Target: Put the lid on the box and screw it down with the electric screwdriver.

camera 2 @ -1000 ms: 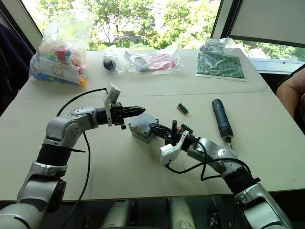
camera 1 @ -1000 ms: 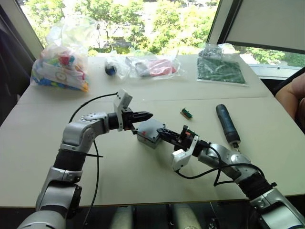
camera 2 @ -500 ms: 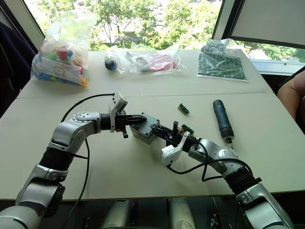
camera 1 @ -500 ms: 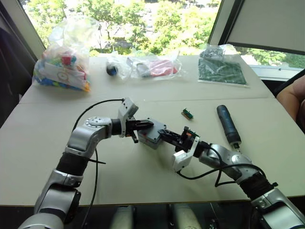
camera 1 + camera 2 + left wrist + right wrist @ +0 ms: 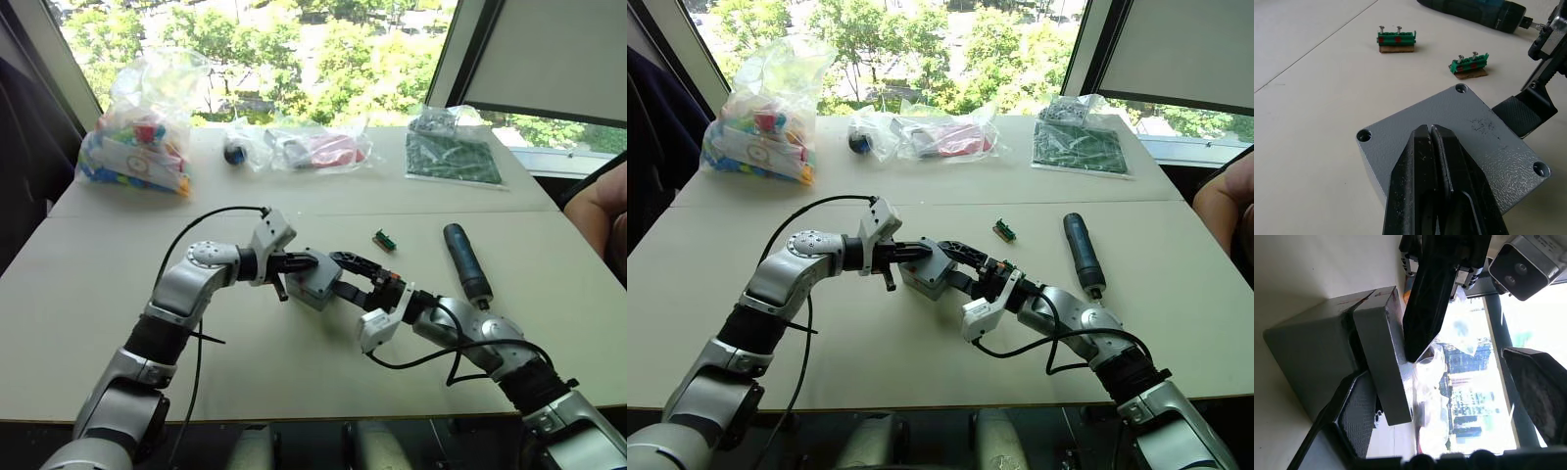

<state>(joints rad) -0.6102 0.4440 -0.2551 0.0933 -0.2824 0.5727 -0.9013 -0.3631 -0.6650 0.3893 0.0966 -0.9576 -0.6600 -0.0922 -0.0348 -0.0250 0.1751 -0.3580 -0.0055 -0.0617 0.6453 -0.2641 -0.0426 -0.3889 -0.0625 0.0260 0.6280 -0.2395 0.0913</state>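
Note:
The grey lid [image 5: 1459,132] lies on top of the grey box [image 5: 315,282] at the middle of the table. My left gripper [image 5: 302,261] is shut, and its tips [image 5: 1430,129] press on the lid's top. From the right, my right gripper [image 5: 343,276] stands open, one finger [image 5: 1359,416] beside the box wall and the other [image 5: 1537,391] well clear of it. It holds nothing. The dark electric screwdriver [image 5: 465,259] lies on the table to the right, untouched.
Two small green connectors [image 5: 1396,40] [image 5: 1469,65] lie just beyond the box. Bags of parts [image 5: 137,142] [image 5: 313,147] and a bagged green board [image 5: 453,147] sit along the far edge. A person's arm [image 5: 602,211] shows at the right edge.
My left gripper has come down from the left onto the lid. My right gripper, narrow against the box before, has opened wide. The camera has shifted a little.

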